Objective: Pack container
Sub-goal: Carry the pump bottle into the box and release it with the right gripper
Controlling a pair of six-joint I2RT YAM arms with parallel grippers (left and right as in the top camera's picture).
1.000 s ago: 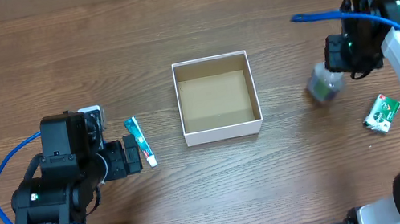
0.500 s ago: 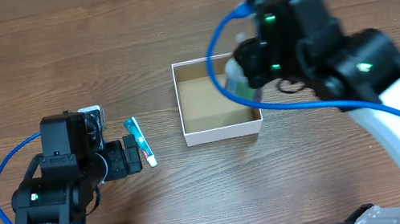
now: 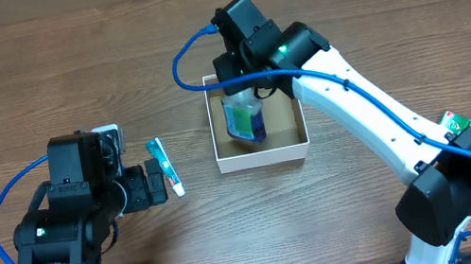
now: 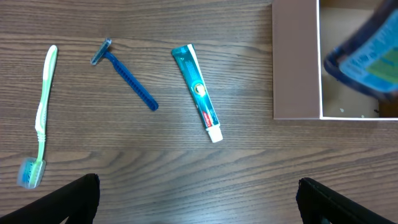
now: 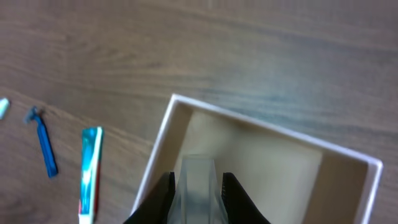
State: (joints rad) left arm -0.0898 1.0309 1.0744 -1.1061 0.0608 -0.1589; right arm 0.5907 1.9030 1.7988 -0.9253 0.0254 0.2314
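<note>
The container, a small white box with a brown inside, sits mid-table; its corner shows in the left wrist view and it shows in the lower right part of the right wrist view. My right gripper is shut on a clear bottle with a blue-green label, held over the box's inside; the bottle shows between the jaws and blurred in the left wrist view. My left gripper is open and empty, near a teal toothpaste tube.
In the left wrist view lie a green toothbrush, a blue razor and the toothpaste tube, left of the box. A small green-and-white packet lies at the right by my right arm's base.
My right arm swung left from the table's right side with the bottle and now holds it over the box. The left arm has not moved.
</note>
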